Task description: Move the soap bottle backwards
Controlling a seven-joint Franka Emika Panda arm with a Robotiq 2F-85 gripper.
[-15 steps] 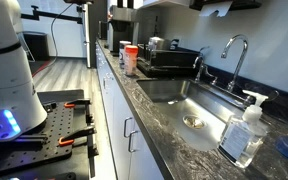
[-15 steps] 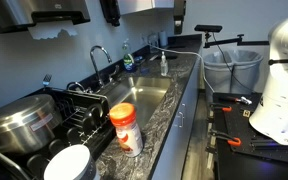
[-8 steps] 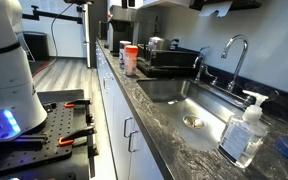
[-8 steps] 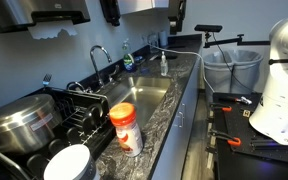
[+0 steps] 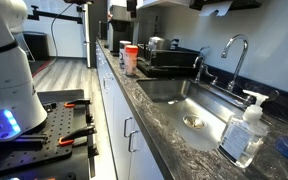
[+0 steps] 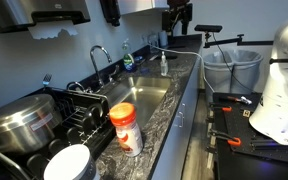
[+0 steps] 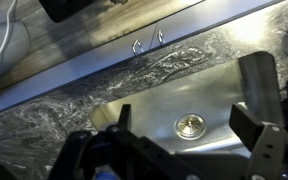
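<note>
Barely any shift of the gripper (image 6: 180, 25), high above the sink (image 6: 142, 97), spread wide, empty; soap bottle (image 5: 242, 128) untouched past the sink's end, midway between the counter's (image 6: 170, 110) front and back edges. Descent pending.

No words or numbers can be read anywhere. The soap bottle (image 5: 242, 138) standing near one end of the counter (image 5: 169, 148) has a pale label, but its print is too small and blurry. The container with the orange lid (image 6: 126, 130) has a label too, just as blurry.
</note>
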